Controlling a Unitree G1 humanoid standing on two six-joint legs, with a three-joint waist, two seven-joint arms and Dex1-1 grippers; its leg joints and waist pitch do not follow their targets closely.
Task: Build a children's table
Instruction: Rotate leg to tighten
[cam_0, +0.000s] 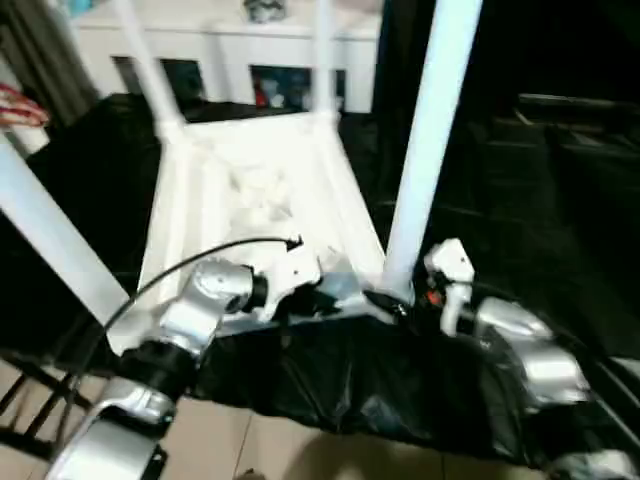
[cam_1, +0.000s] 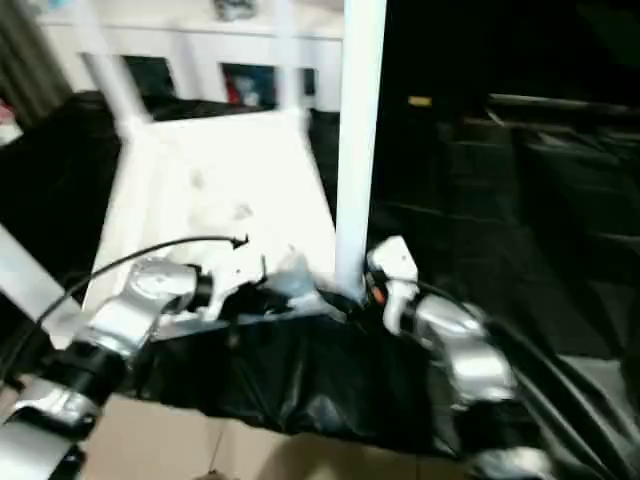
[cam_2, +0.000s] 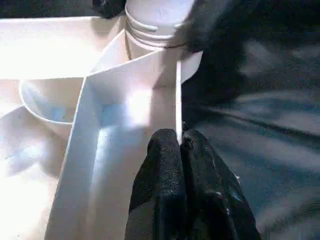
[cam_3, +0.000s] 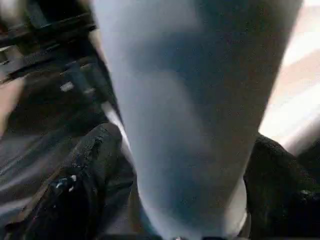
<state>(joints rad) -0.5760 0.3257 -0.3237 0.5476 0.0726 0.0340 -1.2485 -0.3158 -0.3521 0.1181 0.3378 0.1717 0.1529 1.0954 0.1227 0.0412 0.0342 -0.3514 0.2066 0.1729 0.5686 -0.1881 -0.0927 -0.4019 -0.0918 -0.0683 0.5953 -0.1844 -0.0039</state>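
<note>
Right gripper (cam_3: 175, 190) straddles the base of the near-right leg (cam_0: 428, 150), one black finger (cam_3: 82, 175) on each side, clamped on the shaft just above its corner socket, probably to turn or seat it. Left gripper (cam_2: 182, 175) has its two fingers pressed together, pinching the thin near rim (cam_2: 178, 100) of the tabletop (cam_0: 260, 190), likely bracing the top so it does not shift while the other arm works the leg. The leg's ribbed collar (cam_2: 152, 25) sits in the socket right beyond that pinch.

The children's table lies upside down, ribbed underside up, on a surface draped in black sheeting (cam_0: 520, 200), with its near edge toward the robot. Two far legs (cam_0: 150, 70) stand in the back corners; a fourth leg (cam_0: 50, 240) slants at the near left, and whether it is seated I cannot tell. A white cabinet (cam_0: 220, 50) with glass doors stands behind.

Judgement: late stage, last leg being tightened.
</note>
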